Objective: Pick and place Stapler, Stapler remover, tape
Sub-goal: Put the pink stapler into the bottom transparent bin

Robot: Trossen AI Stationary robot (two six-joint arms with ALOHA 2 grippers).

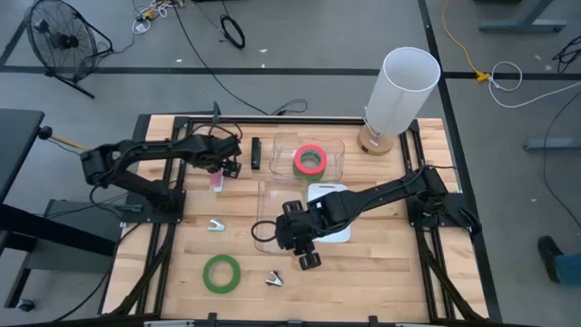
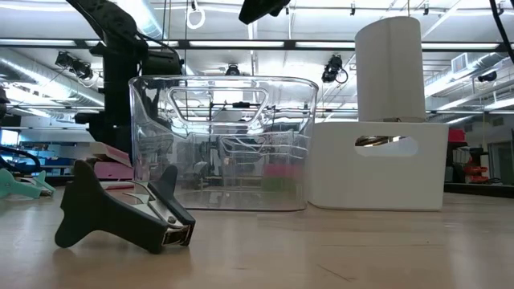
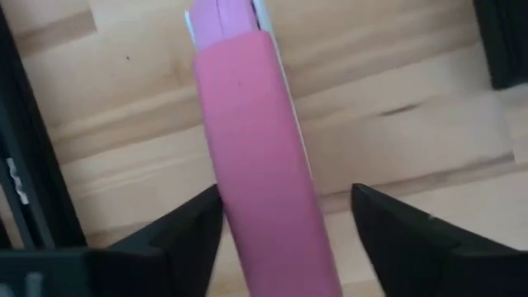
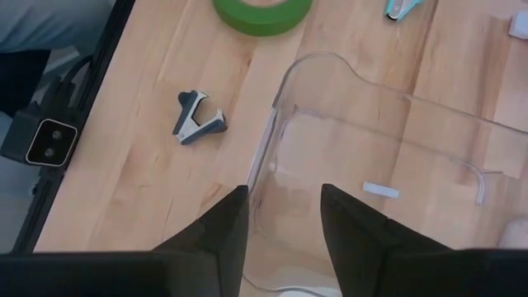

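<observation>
A pink stapler lies flat on the wooden table at the far left. My left gripper is open just above it, pointing down, and in the left wrist view its fingers stand on either side of the stapler. My right gripper hangs open and holds nothing, high over the near rim of a clear container. A dark staple remover and a green tape ring lie near the front edge. A teal staple remover lies left of the container. A red-pink tape ring lies in a second clear bin.
A white bin stands beside the near clear container. A tall white cylinder stands at the far right corner. A dark oblong object lies left of the far clear bin. Black frame rails run along the table's sides.
</observation>
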